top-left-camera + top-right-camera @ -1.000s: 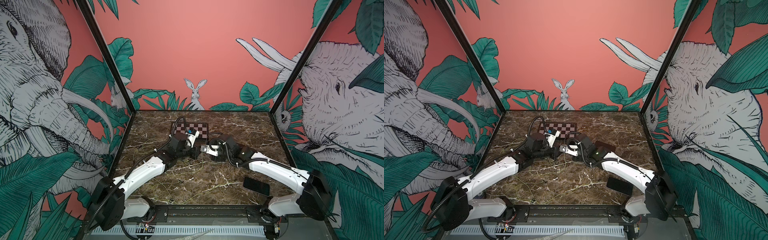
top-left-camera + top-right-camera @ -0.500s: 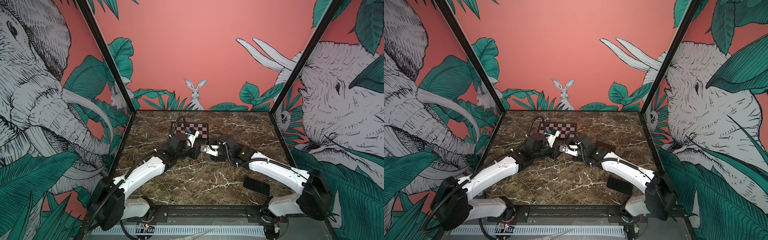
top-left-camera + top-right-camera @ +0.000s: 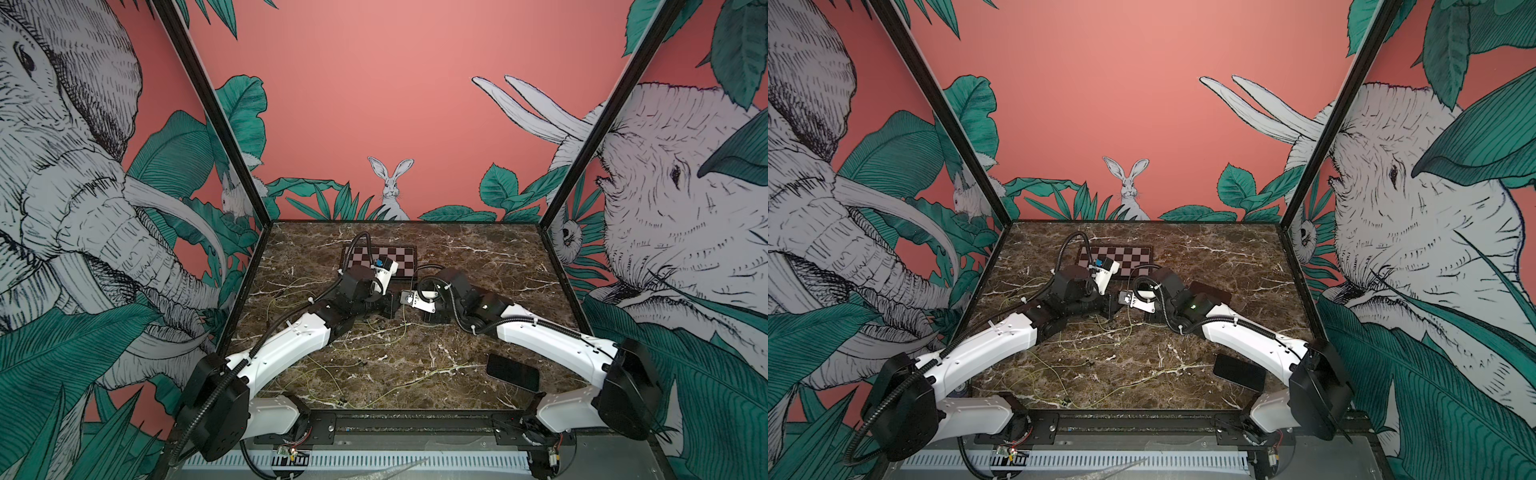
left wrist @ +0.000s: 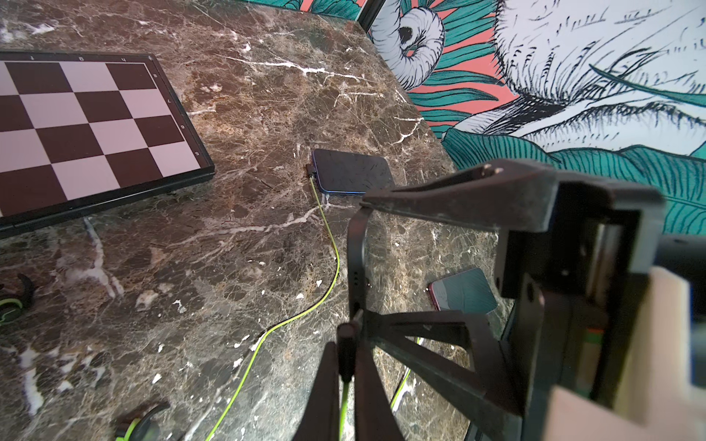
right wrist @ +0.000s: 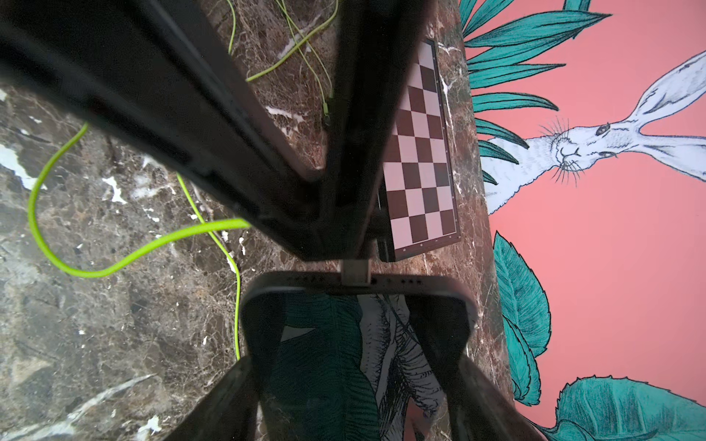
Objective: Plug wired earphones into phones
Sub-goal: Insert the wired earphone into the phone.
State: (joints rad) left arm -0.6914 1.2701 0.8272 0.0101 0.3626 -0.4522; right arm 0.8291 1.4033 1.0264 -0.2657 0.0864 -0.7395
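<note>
"Yellow-green cord (image 4: 344,404), plug end: where is it?"

"Pinched between my left jaws (image 4: 345,338), pressed together on the plug (image 5: 355,272). Its tip meets the port (image 5: 357,281) in the edge of the phone (image 5: 324,343), ahead of those jaws. How deep it sits I cannot tell."

"And the phone?"

"Clamped across its width between my right jaws (image 5: 355,359), spread wide around it. A second phone (image 4: 351,172) lies on the bench (image 4: 191,267) beyond my left jaws, another cord (image 4: 330,244) already in it."

"Seating procedure?"

"Keep the plug in line with the port. Push straight with the left jaws. Brace with the right so the phone does not slide back. Apply no sideways load: the plug could tilt in the pinch. Release only once it sits flush."
</note>
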